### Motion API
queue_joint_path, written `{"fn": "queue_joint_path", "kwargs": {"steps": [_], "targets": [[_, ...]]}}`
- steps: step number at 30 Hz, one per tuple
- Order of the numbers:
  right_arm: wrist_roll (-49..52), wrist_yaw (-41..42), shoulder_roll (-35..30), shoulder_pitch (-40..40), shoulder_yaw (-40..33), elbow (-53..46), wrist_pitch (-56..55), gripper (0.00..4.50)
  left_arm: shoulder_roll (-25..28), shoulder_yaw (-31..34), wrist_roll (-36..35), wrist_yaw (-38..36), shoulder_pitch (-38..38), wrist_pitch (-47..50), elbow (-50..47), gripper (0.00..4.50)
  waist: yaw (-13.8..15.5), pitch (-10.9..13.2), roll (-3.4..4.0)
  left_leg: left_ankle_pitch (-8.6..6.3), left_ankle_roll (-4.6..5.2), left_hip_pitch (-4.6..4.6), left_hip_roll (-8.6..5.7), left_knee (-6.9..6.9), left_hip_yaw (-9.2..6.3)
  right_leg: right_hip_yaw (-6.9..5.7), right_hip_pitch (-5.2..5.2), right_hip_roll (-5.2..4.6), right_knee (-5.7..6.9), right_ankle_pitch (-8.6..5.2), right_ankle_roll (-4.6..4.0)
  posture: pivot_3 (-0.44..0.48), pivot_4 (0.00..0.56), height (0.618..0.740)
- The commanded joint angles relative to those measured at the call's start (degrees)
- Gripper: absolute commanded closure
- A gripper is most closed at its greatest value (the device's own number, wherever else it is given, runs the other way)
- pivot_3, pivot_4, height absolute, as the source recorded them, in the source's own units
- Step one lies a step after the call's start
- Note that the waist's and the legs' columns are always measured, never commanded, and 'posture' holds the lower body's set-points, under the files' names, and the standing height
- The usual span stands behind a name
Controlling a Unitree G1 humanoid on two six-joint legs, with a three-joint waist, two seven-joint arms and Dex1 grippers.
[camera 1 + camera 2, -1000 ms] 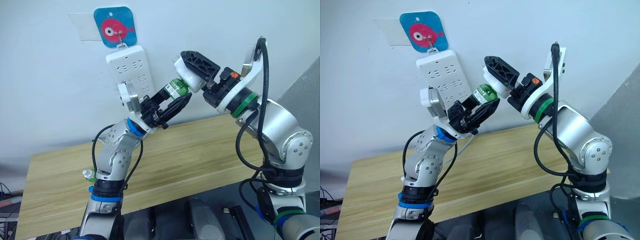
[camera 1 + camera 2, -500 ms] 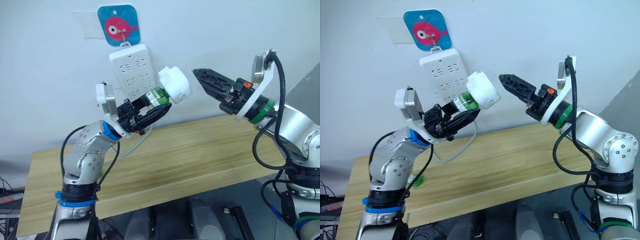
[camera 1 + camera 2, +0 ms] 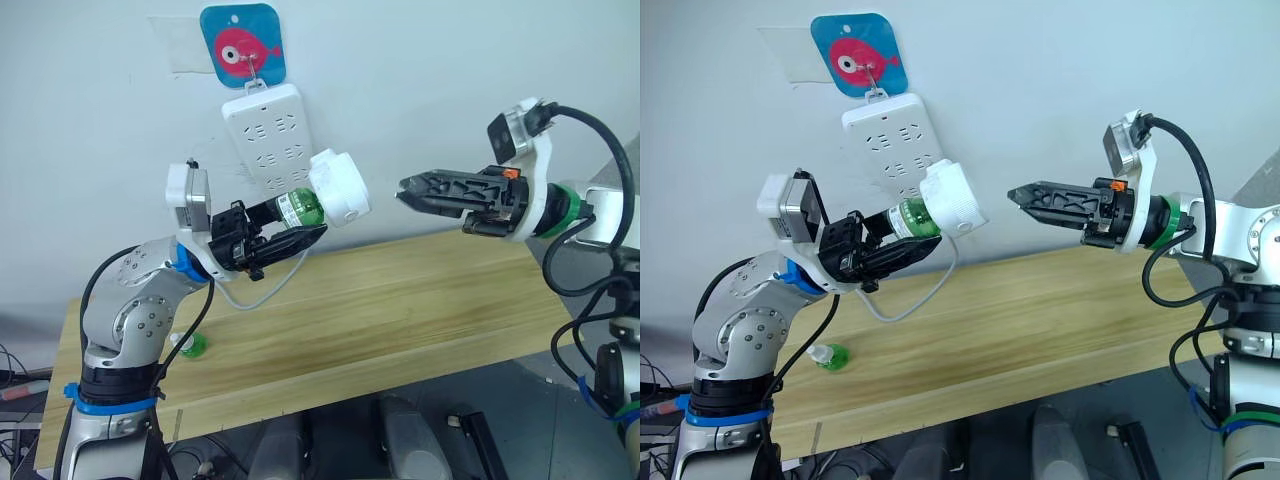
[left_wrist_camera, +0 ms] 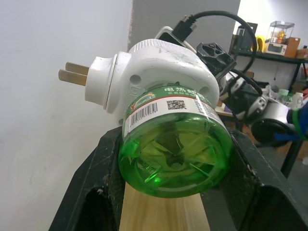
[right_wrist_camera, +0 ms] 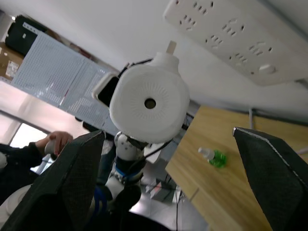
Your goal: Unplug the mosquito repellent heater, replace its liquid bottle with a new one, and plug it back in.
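My left gripper is shut on a green liquid bottle, held in the air in front of the wall. The bottle's neck sits in the white mosquito repellent heater. In the left wrist view the heater's two metal prongs point toward the wall. To the right, my right gripper is open and level, apart from the heater, with its tips aimed at the round vent hole. A second green bottle stands upright on the wooden table.
A long white power strip hangs on the wall from a blue fish hook, just behind the heater. Its cable loops down to the table. A person's hand shows far off in the right wrist view.
A second ago my right gripper held the heater; it has let go, pulled back to the right and levelled out. My left arm has carried bottle and heater left, toward the strip.
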Motion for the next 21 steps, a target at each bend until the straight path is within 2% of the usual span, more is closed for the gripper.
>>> {"fn": "queue_joint_path", "kwargs": {"steps": [1, 11, 21], "targets": [[1.4, 3.7, -1.3, -3.7, 3.6, 3.4, 4.1, 0.05, 0.6, 0.7, -0.7, -1.1, -1.3, -0.3, -2.0, 2.23, 0.0, 0.1, -0.02, 0.00, 0.00, -0.02, 0.01, 0.01, -0.01, -0.01, 0.00, -0.02, -0.01, 0.00, 0.00, -0.203, 0.267, 0.734], [1.4, 9.5, -1.6, -17.3, 14.6, 20.4, 11.2, 0.05, 1.2, -1.2, 2.0, -4.3, -0.9, -2.1, -2.5, 2.23, 0.6, 0.5, -0.07, 0.00, 0.00, -0.14, 0.01, 0.02, -0.05, -0.06, -0.09, -0.12, -0.04, 0.01, -0.01, -0.194, 0.277, 0.734], [1.4, 14.9, -1.9, -20.4, 21.8, 20.8, 11.2, 0.05, -0.2, -3.2, 5.9, -6.1, -1.0, -5.2, -1.4, 2.23, 1.4, 1.1, -0.09, 0.00, 0.00, -0.52, 0.00, 0.07, -0.30, -0.29, -0.21, -0.20, -0.25, 0.02, -0.03, -0.187, 0.289, 0.734]]}}
